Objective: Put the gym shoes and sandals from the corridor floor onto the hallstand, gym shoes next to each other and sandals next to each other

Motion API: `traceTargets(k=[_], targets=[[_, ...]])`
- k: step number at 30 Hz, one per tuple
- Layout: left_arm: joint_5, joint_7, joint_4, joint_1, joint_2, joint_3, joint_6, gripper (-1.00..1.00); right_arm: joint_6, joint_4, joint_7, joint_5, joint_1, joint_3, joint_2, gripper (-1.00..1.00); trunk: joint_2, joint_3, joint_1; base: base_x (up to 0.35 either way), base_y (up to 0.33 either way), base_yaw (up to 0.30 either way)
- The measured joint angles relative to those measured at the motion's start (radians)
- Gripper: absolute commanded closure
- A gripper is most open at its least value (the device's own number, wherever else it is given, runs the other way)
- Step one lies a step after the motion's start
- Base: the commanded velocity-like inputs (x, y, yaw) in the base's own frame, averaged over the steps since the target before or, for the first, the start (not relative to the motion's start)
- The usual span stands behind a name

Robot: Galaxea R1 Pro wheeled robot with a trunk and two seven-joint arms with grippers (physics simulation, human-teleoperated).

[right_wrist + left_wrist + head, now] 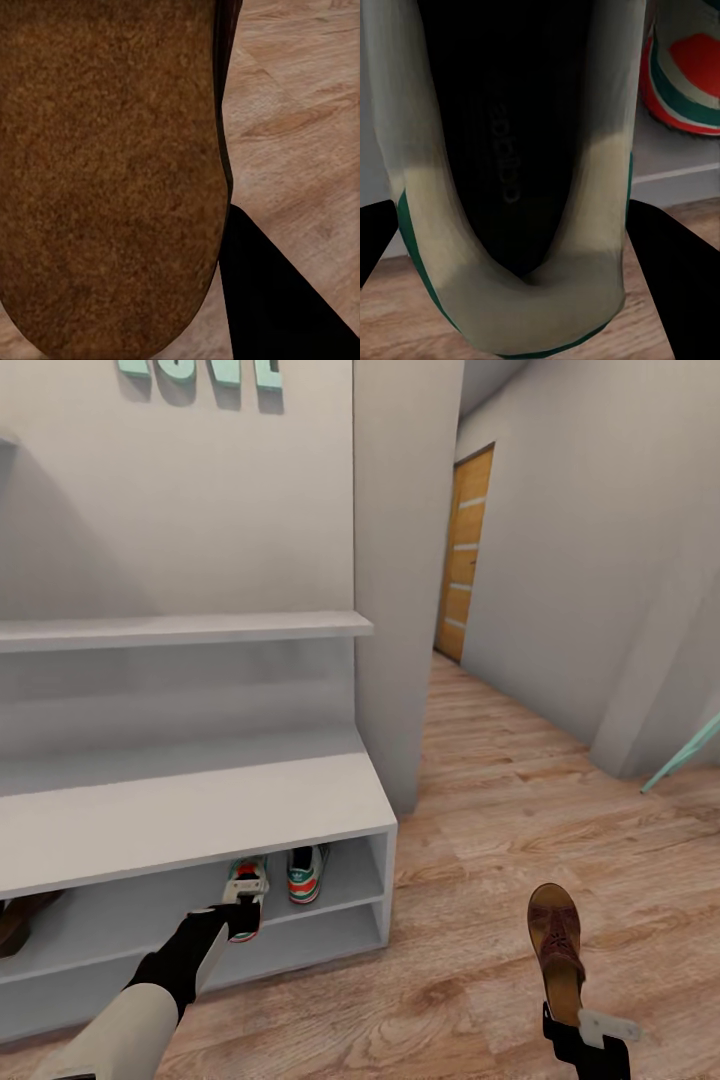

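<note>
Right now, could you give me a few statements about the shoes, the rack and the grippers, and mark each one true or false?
1. One gym shoe already stands on the rack's upper low shelf. True.
2. The left gripper is empty. False: it holds the second gym shoe at the front of that shelf, beside the first.
3. The right gripper holds a sandal over the floor. True.
4. The held sandal is already on the rack. False: it is to the right of the rack, off it.
5. A brown shape shows at the left end of the upper low shelf. True; it looks like the other sandal, though it is cut off by the picture's edge.
</note>
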Motion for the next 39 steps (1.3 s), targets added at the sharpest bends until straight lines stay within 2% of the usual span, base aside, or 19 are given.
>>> traceTargets(k=[4,13,39], targets=[[0.000,0.001,0.000,0.001,0.000,0.000,-0.002,1.00,0.000,0.000,0.000,0.000,0.000,-0.001,0.000,1.00,-0.021,-0.012,0.012,0.000,0.000,0.000],[0.000,0.000,0.000,0.002,0.000,-0.001,-0.004,1.00,0.000,0.000,0.000,0.000,0.000,-0.001,0.000,1.00,-0.021,-0.013,0.012,0.005,0.000,0.000],[0.000,-0.001,-0.001,0.002,0.000,-0.001,-0.006,1.00,0.000,0.000,0.000,0.000,0.000,-0.002,0.000,1.00,-0.021,-0.013,0.012,0.088,0.000,0.000]])
